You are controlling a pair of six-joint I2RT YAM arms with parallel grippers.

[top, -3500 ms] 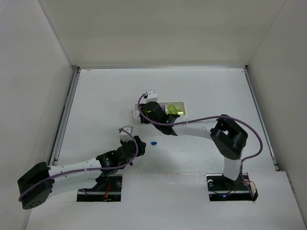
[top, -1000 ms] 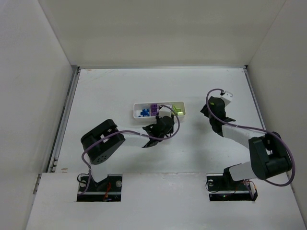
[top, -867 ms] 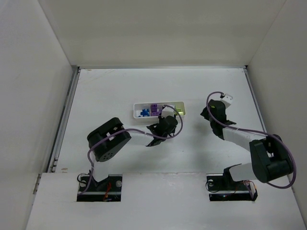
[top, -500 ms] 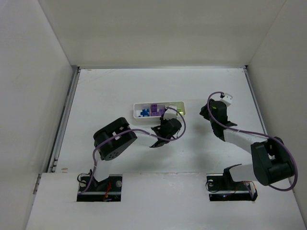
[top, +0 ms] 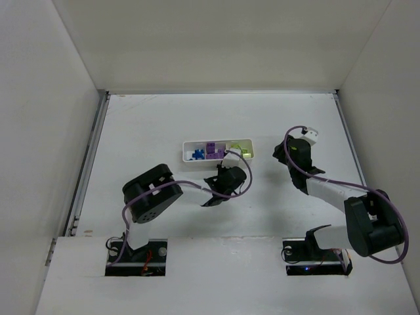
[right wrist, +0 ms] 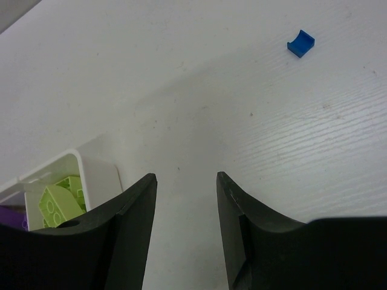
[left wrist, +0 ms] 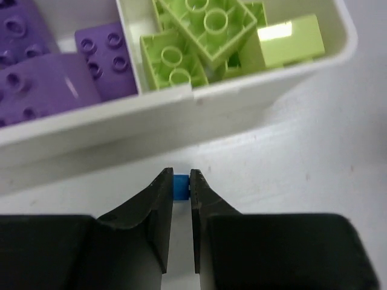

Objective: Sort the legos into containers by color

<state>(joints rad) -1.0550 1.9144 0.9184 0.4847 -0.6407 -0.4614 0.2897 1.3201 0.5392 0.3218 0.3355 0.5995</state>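
The white tray (top: 186,149) holds blue pieces (top: 195,155) on the left, purple blocks (top: 213,149) in the middle and lime-green bricks (top: 239,150) on the right. My left gripper (top: 227,168) hovers just in front of the tray. In the left wrist view it (left wrist: 180,176) is shut on a tiny blue piece (left wrist: 181,186), below the tray's near wall (left wrist: 181,115), with purple blocks (left wrist: 42,78) and green bricks (left wrist: 205,30) behind it. My right gripper (top: 284,153) is open and empty to the right of the tray (right wrist: 186,176).
A loose blue piece (right wrist: 300,43) lies on the bare table ahead of the right gripper. The tray's corner (right wrist: 75,162) with green bricks (right wrist: 57,202) shows at the left of the right wrist view. White walls enclose the table.
The left arm came from the near left to the tray front and shut on the blue piece. The right arm swung off the tray to the right. In the last second the right arm barely shifted.
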